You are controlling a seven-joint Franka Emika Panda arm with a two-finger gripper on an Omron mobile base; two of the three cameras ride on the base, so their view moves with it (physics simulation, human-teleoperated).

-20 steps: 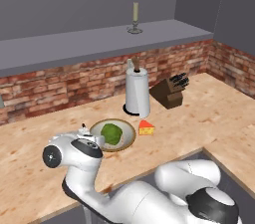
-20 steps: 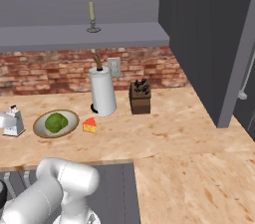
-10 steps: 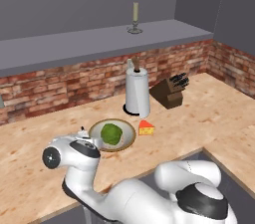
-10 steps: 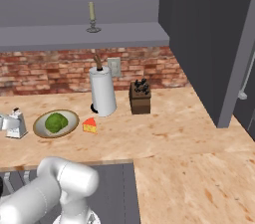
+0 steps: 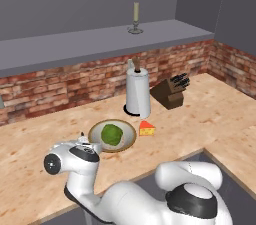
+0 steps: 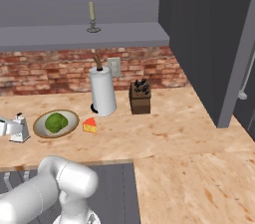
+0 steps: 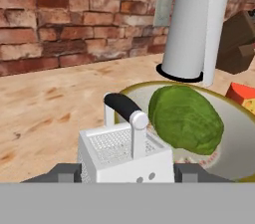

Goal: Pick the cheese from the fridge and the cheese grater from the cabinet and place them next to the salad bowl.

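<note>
The cheese grater (image 7: 127,156) stands upright on the tabletop (image 7: 45,108) between the fingertips (image 7: 191,173) of the end effector (image 7: 127,174), one tip at each flank; whether they press it I cannot tell. Just beyond the end effector and slightly right, close beside the grater, sits the salad bowl (image 7: 234,161) with its lettuce ball (image 7: 185,117). Past the bowl's far right rim lies the cheese (image 7: 243,93). Farther ahead stands a paper towel roll (image 7: 196,26) before the brick wall (image 7: 60,24). Left of the end effector the tabletop is bare wood up to the wall.
</note>
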